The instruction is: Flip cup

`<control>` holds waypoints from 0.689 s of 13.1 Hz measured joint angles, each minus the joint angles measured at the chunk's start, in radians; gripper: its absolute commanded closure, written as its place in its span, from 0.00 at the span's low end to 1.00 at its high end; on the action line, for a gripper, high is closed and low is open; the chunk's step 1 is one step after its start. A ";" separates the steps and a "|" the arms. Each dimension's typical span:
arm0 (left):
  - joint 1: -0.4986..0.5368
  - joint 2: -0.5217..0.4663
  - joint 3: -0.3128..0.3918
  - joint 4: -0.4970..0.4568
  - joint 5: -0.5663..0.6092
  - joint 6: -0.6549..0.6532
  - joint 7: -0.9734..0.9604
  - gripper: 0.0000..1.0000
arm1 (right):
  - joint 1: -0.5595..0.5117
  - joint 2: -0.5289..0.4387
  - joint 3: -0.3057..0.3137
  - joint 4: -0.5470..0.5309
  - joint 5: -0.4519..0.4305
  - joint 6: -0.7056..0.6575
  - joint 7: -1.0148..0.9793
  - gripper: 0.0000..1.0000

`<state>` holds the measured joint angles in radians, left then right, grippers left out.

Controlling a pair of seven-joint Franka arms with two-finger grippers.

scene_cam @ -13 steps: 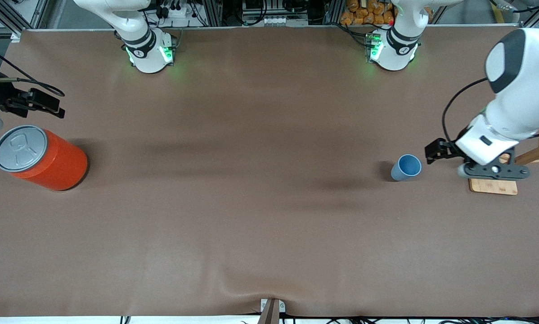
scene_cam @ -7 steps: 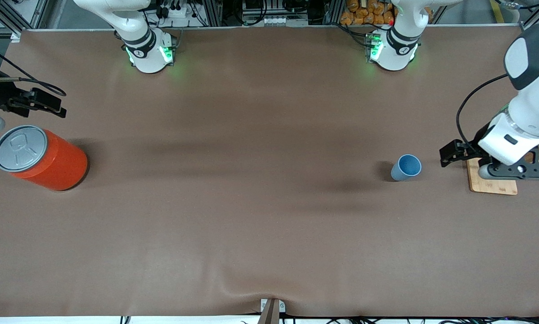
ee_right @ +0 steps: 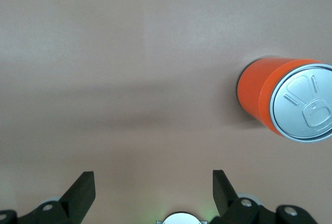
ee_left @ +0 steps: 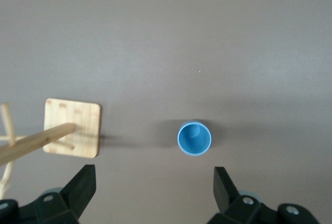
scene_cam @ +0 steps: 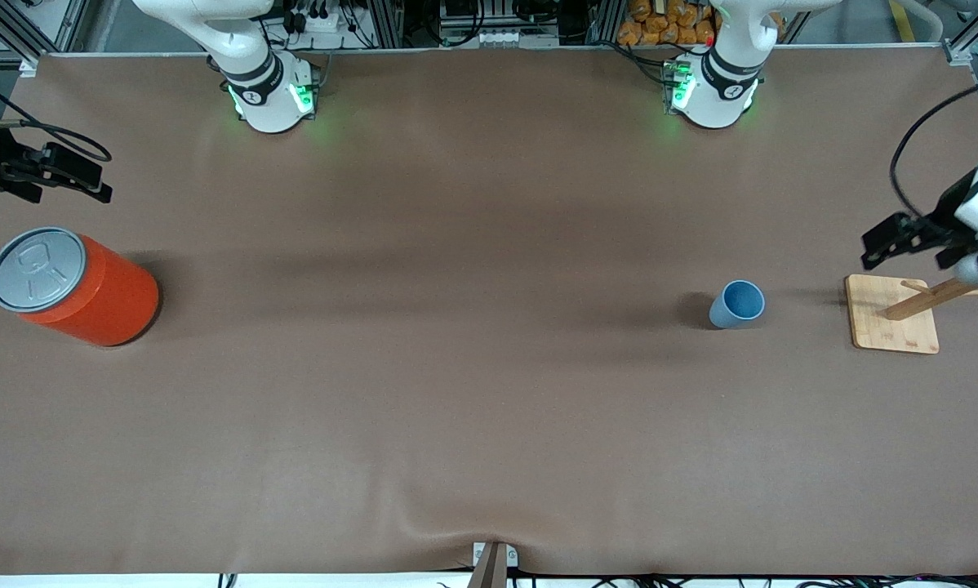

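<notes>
We log the scene from the right arm's end of the table toward the left arm's end. The right gripper (scene_cam: 64,175) hangs near the table edge, by the orange can (scene_cam: 73,286); in its wrist view its fingers (ee_right: 83,190) stand wide apart with nothing between them, and the can (ee_right: 288,99) stands upright on its base, pull-tab lid up. We take this arm to be waiting.

The mid-table cloth (scene_cam: 456,367) is bare. Toward the left arm's end the cup (scene_cam: 736,304) stands upright, mouth up, on the cloth. Just beside it, closer to the table end, sits a wooden stand (scene_cam: 893,325) with a slanting peg. The left gripper (scene_cam: 897,241) is up over the table edge, above the stand; its wrist view shows the fingers (ee_left: 83,187) spread wide and empty, with the cup (ee_left: 194,138) well below and between them in line.

Risks, as we judge them: the cup looks light and tapered, so a pinch off-centre could squirt it out or tip it. A descent toward the cup could clip the stand's peg. Turning the cup over too low could scrape its rim on the cloth.
</notes>
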<state>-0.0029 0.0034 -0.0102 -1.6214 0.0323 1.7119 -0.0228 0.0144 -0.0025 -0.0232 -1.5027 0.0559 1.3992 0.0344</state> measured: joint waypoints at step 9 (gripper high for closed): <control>-0.008 -0.084 0.035 -0.008 0.000 -0.066 0.001 0.00 | 0.000 0.001 -0.001 0.000 0.000 -0.010 0.000 0.00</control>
<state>-0.0114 -0.0807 0.0245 -1.6299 0.0322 1.6457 -0.0215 0.0143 -0.0019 -0.0240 -1.5027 0.0559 1.3894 0.0342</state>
